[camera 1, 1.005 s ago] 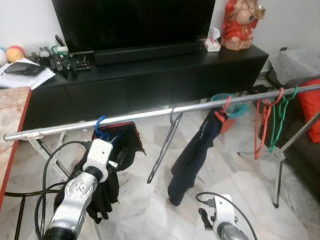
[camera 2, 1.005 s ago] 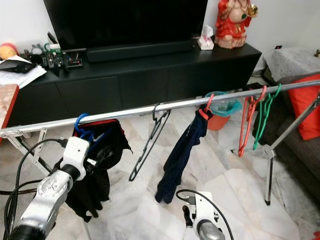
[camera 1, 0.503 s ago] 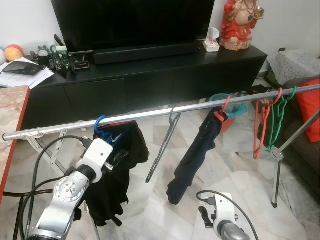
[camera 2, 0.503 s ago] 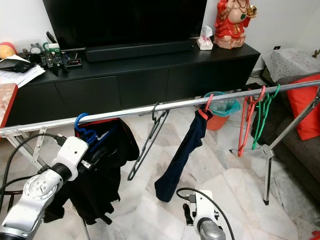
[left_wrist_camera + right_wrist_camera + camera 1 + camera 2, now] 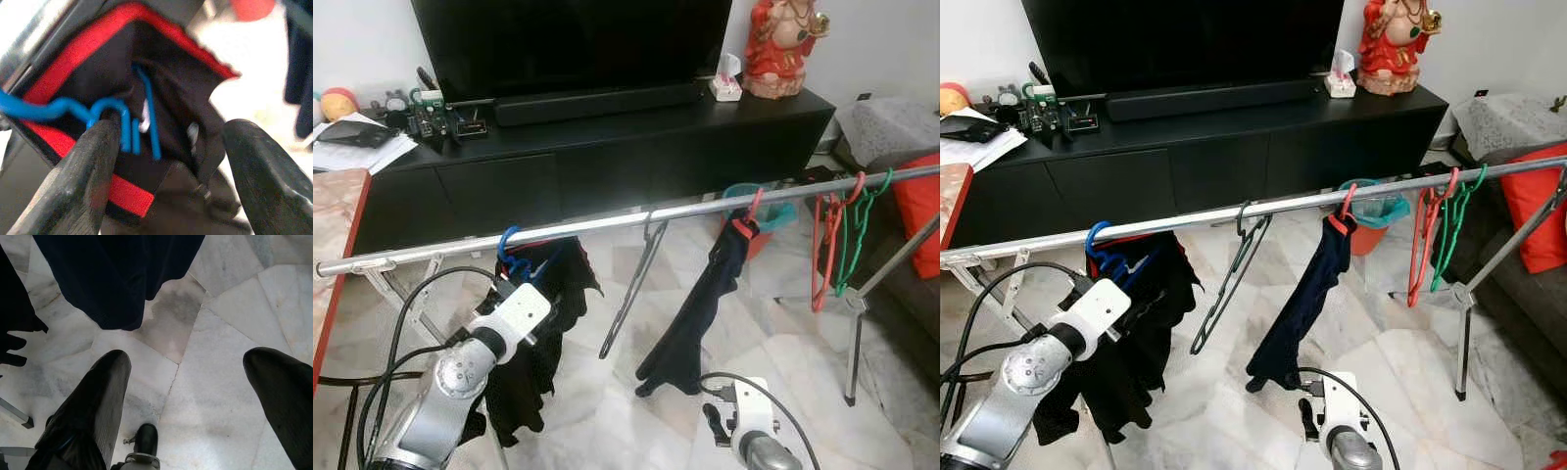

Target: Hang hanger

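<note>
Left wrist view: left gripper (image 5: 166,161) spread wide, nothing pinched between the fingers (image 5: 83,171). Blue hanger (image 5: 117,122) straight ahead of it, neck just beside one fingertip; contact cannot be told. Black garment with red trim (image 5: 122,191) draped on that hanger, filling the gap ahead of the fingers.

Left eye view: blue hanger hook over the metal rail (image 5: 607,223), just above and beyond the left gripper's wrist. Further along the rail, to the gripper's right: bare dark hanger (image 5: 631,294), navy garment (image 5: 700,313) on a red hanger, then red and green hangers (image 5: 837,235) near the far end.

Right wrist view: right gripper (image 5: 195,396) well above the marble floor (image 5: 220,333), fingers wide apart, holding nothing.
</note>
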`<state>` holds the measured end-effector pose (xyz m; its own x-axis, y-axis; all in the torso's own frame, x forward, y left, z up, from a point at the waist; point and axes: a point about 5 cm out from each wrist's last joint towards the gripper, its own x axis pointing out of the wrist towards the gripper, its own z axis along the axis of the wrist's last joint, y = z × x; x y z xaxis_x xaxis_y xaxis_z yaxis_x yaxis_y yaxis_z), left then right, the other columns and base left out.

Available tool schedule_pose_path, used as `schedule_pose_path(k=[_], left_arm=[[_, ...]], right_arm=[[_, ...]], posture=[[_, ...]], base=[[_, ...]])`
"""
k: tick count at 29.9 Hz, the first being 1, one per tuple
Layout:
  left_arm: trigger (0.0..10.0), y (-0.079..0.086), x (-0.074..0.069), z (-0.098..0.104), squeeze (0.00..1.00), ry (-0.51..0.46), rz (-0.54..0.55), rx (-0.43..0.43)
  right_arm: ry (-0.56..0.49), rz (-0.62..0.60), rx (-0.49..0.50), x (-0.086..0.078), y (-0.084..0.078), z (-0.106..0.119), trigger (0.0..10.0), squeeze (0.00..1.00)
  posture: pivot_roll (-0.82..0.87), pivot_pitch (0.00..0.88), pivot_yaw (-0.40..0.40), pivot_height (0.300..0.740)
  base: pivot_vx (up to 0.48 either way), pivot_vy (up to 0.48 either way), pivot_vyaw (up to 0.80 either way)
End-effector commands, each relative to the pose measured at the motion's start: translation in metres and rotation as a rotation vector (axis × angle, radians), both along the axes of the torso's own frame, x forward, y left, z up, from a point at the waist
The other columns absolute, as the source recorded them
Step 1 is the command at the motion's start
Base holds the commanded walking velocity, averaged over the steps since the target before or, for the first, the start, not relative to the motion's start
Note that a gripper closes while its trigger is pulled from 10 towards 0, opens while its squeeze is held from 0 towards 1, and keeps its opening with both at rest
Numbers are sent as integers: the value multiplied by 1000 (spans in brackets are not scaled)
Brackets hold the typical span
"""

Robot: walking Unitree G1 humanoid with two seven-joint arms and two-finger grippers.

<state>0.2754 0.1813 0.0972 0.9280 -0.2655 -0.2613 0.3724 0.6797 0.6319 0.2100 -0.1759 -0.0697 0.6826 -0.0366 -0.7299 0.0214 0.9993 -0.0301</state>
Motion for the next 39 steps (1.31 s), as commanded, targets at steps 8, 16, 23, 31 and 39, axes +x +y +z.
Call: schedule_pose_path(k=[8, 16, 23, 31, 39], left_arm=[[10000, 9, 12, 4, 0, -59, 147, 81], [10000, 19, 19, 15, 0, -149, 259, 112], [10000, 13, 21, 14, 0, -149, 240, 69], [10000, -6, 23, -2, 0, -78, 121, 16], [10000, -8, 28, -13, 0, -75, 134, 3]], right_arm=[[-3, 11, -6, 2, 0, 1, 10000, 0], [-1, 11, -5, 1, 0, 1, 10000, 0], [-2, 10, -3, 1, 1, 1, 10000, 0], [-4, 3, -2, 1, 0, 1, 10000, 0], [-4, -1, -4, 1, -1, 1, 10000, 0]], posture=[[18, 0, -68, 740], [17, 0, -69, 740], [21, 0, -71, 740], [16, 0, -70, 740], [10, 0, -73, 740]], base=[[0, 0, 0], [0, 0, 0], [0, 0, 0], [0, 0, 0], [0, 0, 0]])
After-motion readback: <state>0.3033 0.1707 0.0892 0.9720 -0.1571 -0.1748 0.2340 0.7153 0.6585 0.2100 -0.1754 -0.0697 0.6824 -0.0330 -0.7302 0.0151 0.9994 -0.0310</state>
